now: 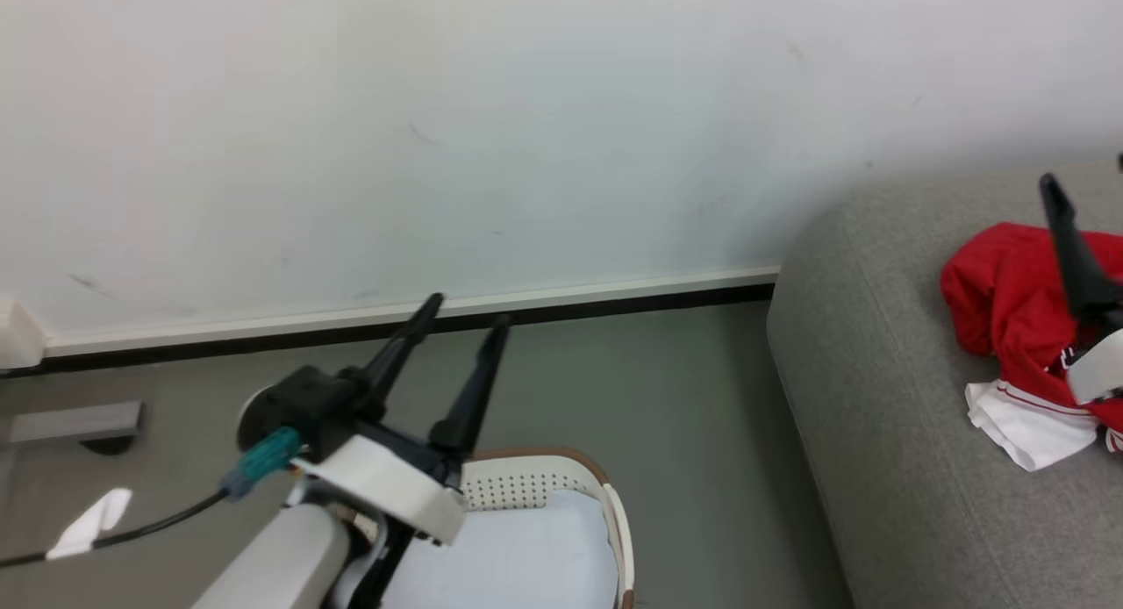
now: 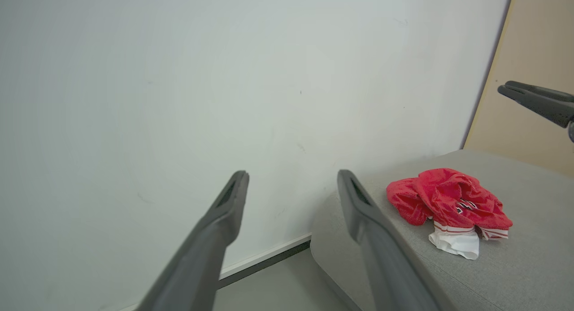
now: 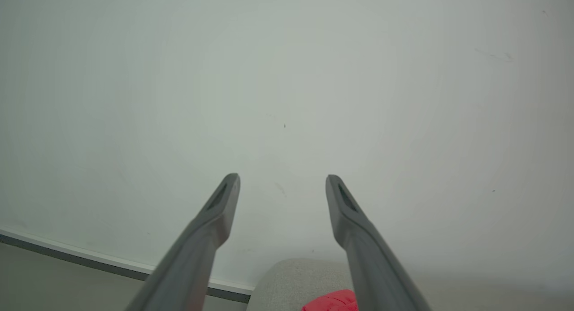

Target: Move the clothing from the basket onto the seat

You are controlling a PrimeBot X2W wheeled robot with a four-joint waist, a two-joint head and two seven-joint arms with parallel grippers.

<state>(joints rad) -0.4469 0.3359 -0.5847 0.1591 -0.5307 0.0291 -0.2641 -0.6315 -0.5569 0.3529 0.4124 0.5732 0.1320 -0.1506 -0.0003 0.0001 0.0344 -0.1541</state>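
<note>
Left gripper (image 1: 468,311), parted and empty, hangs left of the seat (image 1: 877,398); right gripper (image 3: 282,177), likewise parted and empty, hovers above clothing (image 1: 1009,302) lying on it.

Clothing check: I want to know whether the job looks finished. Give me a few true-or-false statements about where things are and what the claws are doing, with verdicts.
1. The red clothing lies on the grey seat. True.
2. The left claw is shut on a garment. False: its fingers are apart and it holds nothing.
3. Red fabric lies in the basket. False: the part in view holds a pale pad and no red.
4. The right claw is open. True.
5. The basket stands on the seat. False: it stands on the floor beside the seat.
</note>
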